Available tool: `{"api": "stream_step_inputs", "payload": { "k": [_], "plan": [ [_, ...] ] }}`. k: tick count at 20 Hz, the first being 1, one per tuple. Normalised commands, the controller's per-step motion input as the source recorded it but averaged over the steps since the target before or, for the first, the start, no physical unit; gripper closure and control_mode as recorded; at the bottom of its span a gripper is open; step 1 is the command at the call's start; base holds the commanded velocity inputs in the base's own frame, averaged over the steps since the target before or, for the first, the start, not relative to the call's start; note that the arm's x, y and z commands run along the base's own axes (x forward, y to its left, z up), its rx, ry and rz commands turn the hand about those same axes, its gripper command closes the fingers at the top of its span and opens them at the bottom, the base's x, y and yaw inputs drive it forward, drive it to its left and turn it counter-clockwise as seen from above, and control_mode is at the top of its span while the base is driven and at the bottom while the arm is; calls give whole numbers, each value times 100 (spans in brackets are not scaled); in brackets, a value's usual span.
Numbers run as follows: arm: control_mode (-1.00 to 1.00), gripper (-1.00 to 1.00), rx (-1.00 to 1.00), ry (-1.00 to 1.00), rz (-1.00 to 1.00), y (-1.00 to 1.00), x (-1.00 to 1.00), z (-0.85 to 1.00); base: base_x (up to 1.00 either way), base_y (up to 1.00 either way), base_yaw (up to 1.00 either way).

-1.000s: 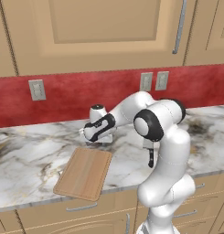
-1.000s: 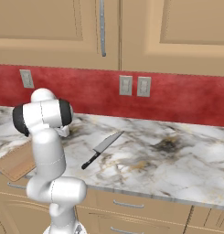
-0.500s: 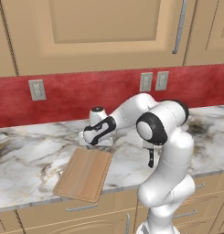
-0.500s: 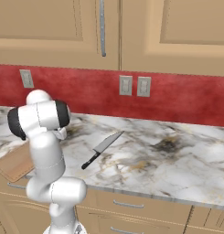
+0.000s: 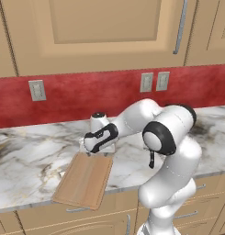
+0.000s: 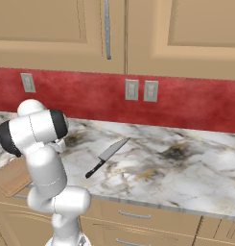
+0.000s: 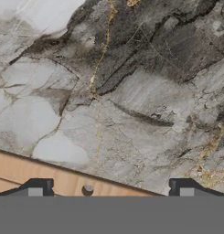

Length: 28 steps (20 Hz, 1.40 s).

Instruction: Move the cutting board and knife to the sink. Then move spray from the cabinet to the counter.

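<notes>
At the cutting board's (image 5: 84, 181) far edge, open hand (image 7: 111, 188), fingertips mostly cut off.

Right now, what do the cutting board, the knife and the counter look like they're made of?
Cutting board: pale wood, matte, straight grain lines visible. Knife: grey blade, likely steel; black handle, possibly plastic. Counter: marble-look stone, white-grey with dark and golden veins; real or imitation, can't tell.

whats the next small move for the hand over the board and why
Probably keep pushing on the far edge of the cutting board, to slide it further out over the front of the counter. The gripper is open with nothing in it, and the hand view shows a finger on each side over that edge, with counter beyond.
</notes>
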Motion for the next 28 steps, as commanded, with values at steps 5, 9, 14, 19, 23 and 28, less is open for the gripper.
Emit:
{"api": "stream_step_inputs", "payload": {
  "k": [5, 9, 14, 19, 23, 28],
  "plan": [
    [-100, -100, 0, 0, 0, 9, -47, -7, 0, 0, 0],
    [-100, -100, 0, 0, 0, 12, -33, -8, 0, 0, 0],
    [-100, -100, 0, -10, 0, 0, -28, 28, 0, 0, 0],
    [-100, -100, 0, -6, 0, 2, -7, 44, 0, 0, 0],
    [-100, -100, 0, 0, 0, 20, -6, 16, 0, 0, 0],
    [-100, -100, -3, 0, 0, 46, -43, 8, 0, 0, 0]
  ]
}}
